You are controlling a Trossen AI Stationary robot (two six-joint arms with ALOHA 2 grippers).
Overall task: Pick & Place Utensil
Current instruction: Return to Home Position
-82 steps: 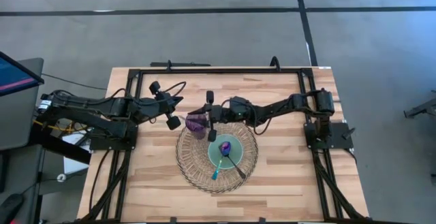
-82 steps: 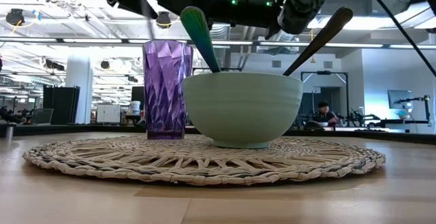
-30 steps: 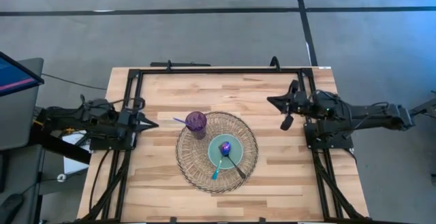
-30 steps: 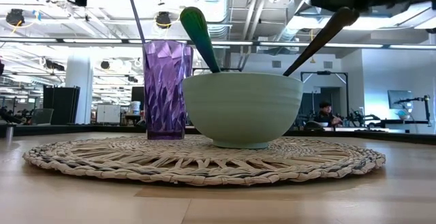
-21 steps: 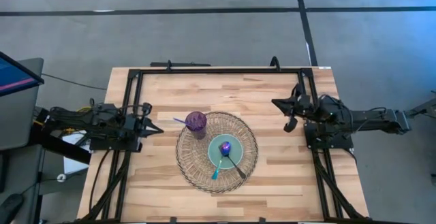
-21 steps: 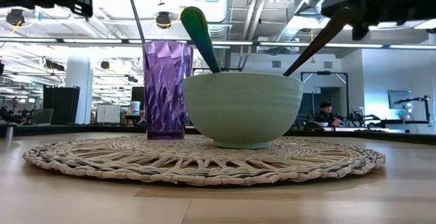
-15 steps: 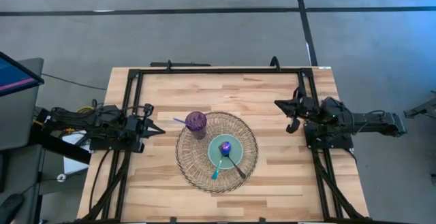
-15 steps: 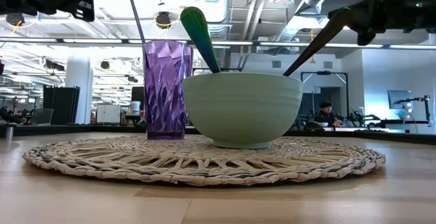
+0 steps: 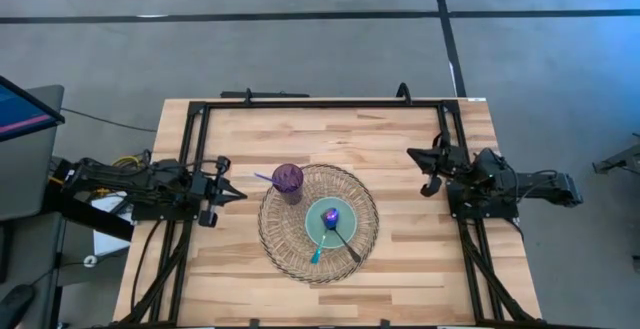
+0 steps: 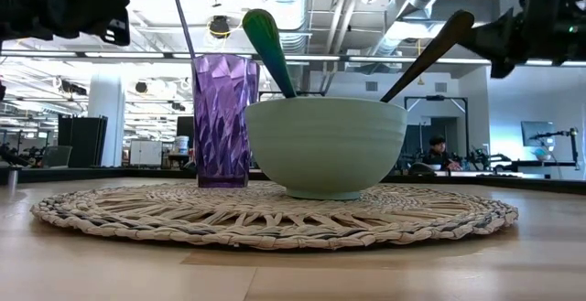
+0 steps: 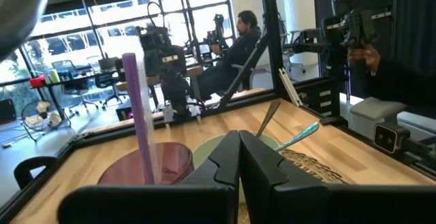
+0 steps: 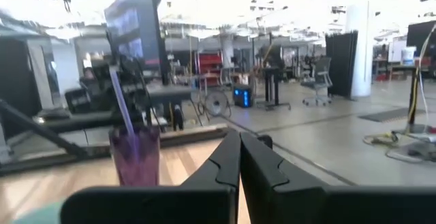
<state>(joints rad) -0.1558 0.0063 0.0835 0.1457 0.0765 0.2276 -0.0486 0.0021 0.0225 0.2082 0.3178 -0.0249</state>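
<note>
Round woven straw placemat [image 10: 275, 220] up front, and on it a smooth pale mint bowl [image 10: 325, 150] holding an iridescent blue spoon [image 10: 265, 45] and a dark spoon [image 10: 426, 54], handles leaning out at 7 and 5 o'clock. Faceted purple glass cup [image 10: 220, 132] at the bowl's 10 o'clock, thin purple straw [image 10: 181, 17] inside. Left gripper [image 9: 238, 194] pinched closed, empty, at the mat's 9 o'clock; right gripper [image 9: 412, 153] likewise at 2 o'clock

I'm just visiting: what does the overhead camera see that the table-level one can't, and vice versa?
Only the high view: the whole table and the bowl's inside. Only the low view: the room behind, with a seated person. Both: left gripper, right gripper, purple cup, straw, bowl, blue spoon, dark spoon, placemat.
</note>
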